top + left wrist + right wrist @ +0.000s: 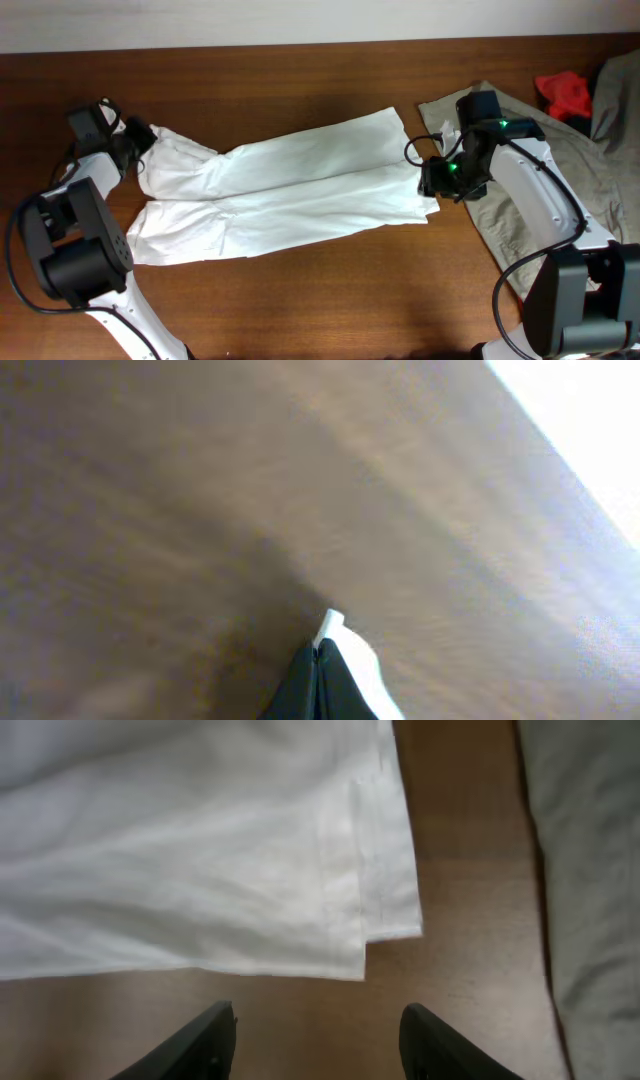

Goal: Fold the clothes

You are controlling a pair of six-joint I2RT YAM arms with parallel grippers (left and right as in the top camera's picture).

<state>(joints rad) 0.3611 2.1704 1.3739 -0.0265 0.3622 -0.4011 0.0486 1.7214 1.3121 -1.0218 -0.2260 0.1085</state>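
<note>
The white cloth (290, 190) lies spread flat across the middle of the table (300, 310). It forms a long wrinkled band from the upper left of the overhead frame to right of centre, with a lengthwise line down its middle. Its left end narrows toward the left gripper (138, 140), which sits at the cloth's upper-left corner. In the left wrist view that gripper's fingers (298, 695) are pressed together. A small bit of white fabric shows at the tips, pinched between them. Around them is only blurred brown tabletop, with a bright band in the upper right corner.

The right gripper (432, 180) is at the cloth's right end, beside its lower right corner. The right wrist view shows its two dark fingers (195, 1040) spread wide at the bottom of the frame. They hold nothing and sit over bare wood just below the cloth's hemmed edge. There the cloth lies in two layers, with their corners slightly offset.

A khaki garment (560, 150) lies flat on the right side of the table, under the right arm. It is near the white cloth's right end, with a strip of wood between them. A red cloth (565, 92) sits bunched at the upper right, at the khaki garment's far edge. A dark grey fabric (615, 90) is just beside it at the frame's edge.
</note>
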